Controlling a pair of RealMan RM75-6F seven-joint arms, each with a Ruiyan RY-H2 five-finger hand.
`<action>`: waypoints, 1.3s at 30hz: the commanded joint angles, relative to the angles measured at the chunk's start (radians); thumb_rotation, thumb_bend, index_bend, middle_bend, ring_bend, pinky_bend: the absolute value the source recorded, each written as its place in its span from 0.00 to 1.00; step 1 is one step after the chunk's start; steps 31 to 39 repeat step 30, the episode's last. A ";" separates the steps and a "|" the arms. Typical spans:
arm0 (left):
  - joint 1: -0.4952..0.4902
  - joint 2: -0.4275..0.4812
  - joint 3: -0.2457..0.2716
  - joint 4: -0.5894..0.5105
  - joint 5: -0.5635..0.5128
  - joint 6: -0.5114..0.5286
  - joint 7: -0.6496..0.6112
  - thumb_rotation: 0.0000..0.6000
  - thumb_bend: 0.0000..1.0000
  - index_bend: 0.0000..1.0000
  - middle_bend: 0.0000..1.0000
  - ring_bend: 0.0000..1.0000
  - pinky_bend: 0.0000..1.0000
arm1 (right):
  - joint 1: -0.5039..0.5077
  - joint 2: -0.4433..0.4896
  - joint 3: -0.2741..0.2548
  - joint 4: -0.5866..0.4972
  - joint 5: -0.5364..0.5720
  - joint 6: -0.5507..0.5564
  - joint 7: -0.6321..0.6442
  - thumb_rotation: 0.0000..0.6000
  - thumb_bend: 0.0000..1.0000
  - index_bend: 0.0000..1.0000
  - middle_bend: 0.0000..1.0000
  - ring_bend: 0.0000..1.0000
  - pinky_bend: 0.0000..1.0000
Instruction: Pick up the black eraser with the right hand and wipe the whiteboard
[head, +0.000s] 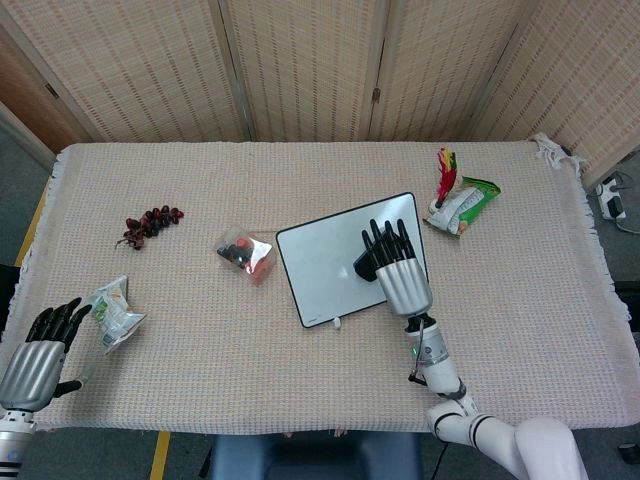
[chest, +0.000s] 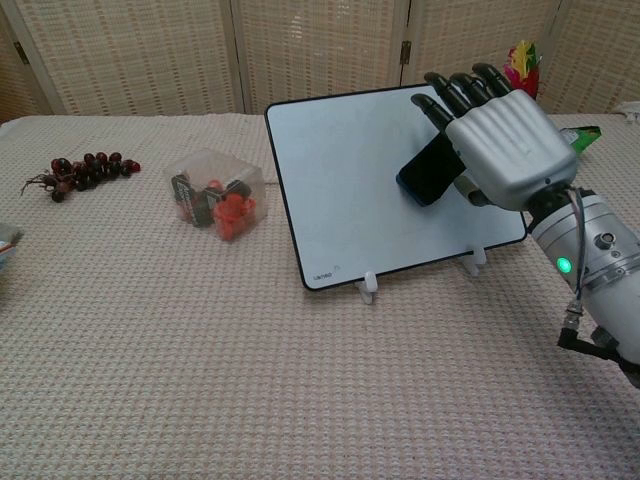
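A: Black eraser block (chest: 428, 172): in the right hand (chest: 498, 148), pressed flat on the right half of the white rectangular whiteboard with a black rim (chest: 350, 170). Board tilts back on small white clip feet (chest: 369, 285).

B: Sweep left to right?

A: Left hand (head: 35, 356) at the near left table edge, palm down, dark fingers spread, holding nothing. Just beside it, a crinkled silver-green snack packet (head: 113, 312). Further back, a dark red bunch of grapes (chest: 80, 171). Then a clear plastic box with red and dark pieces inside (chest: 214, 195), just left of the board.

B: Any writing?

A: Small dark logo on the board's lower left corner (chest: 322, 273), too small to read. Print on the packets is blurred.

B: Right hand pose?

A: Silver back of the hand faces the chest camera, dark fingers (chest: 462, 88) extended up over the eraser's top, eraser gripped under the palm. Forearm runs down-right, green LED (chest: 564, 265) lit at the wrist.

B: Right of the board?

A: Green and white snack bag (head: 462, 208) and a red-yellow feathery item (head: 445, 171), apart from the hand.
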 joint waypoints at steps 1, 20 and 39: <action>0.002 0.002 0.000 0.000 0.002 0.004 -0.005 1.00 0.36 0.00 0.01 0.00 0.00 | -0.010 0.015 -0.005 -0.028 0.005 0.001 0.009 1.00 0.37 0.06 0.00 0.05 0.00; 0.014 -0.020 0.001 0.000 0.012 0.035 0.046 1.00 0.36 0.00 0.01 0.00 0.00 | -0.347 0.663 -0.246 -1.061 0.086 0.044 -0.022 1.00 0.37 0.00 0.00 0.01 0.00; 0.014 -0.020 0.001 0.000 0.012 0.035 0.046 1.00 0.36 0.00 0.01 0.00 0.00 | -0.360 0.667 -0.230 -1.065 0.077 0.026 -0.025 1.00 0.37 0.00 0.00 0.00 0.00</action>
